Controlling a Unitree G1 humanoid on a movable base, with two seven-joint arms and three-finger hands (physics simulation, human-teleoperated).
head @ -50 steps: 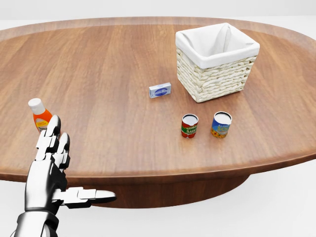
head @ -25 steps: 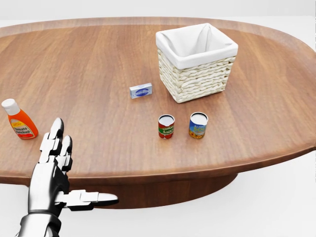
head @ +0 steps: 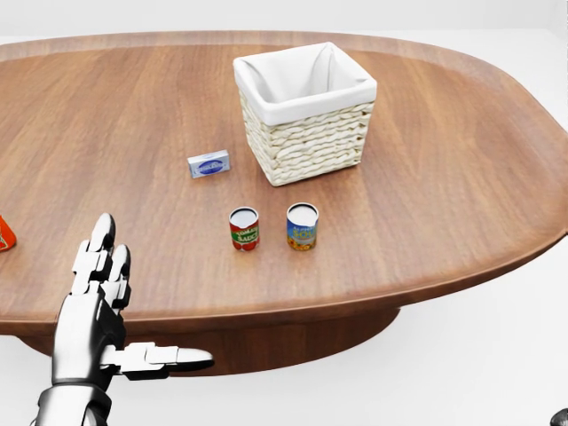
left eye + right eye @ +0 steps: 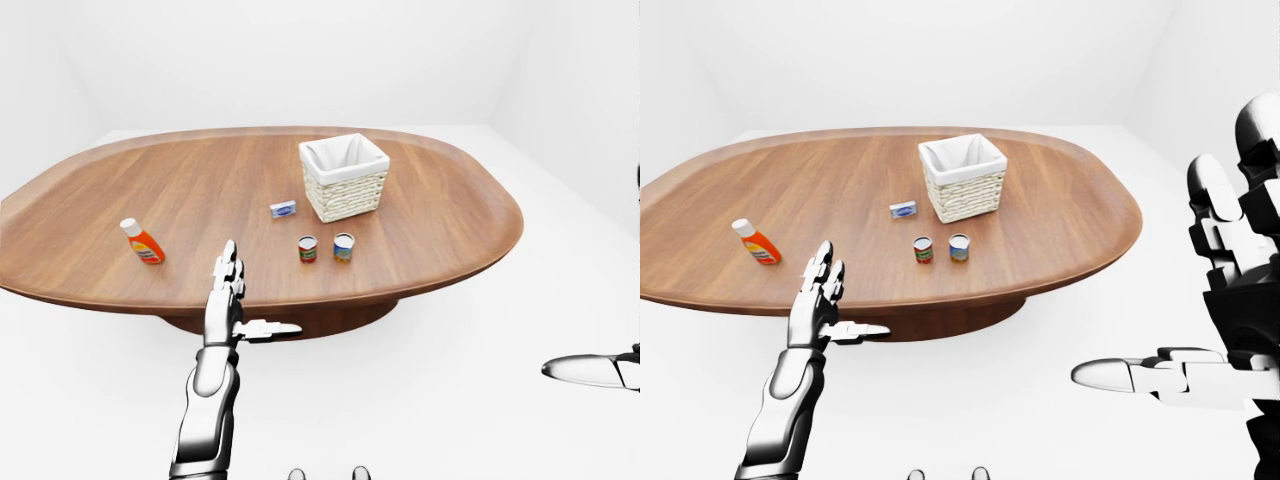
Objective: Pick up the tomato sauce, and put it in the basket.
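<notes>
View shifted right; basket (image 3: 306,111) holds nothing.

In the head view the orange bottle (image 3: 3,233) is cut by the left edge, only a sliver showing. The right hand (image 4: 1230,290) runs off the right-eye view's right edge. The labels on the 2 cans (image 3: 244,228) and the small box (image 3: 209,164) are too small to read fully.

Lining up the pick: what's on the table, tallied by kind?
Cans: 2 (red-labelled, blue-labelled)
Bottles: 1, orange sauce bottle
Boxes: 1, small blue box
Baskets: 1, wicker basket
Total: 5
</notes>
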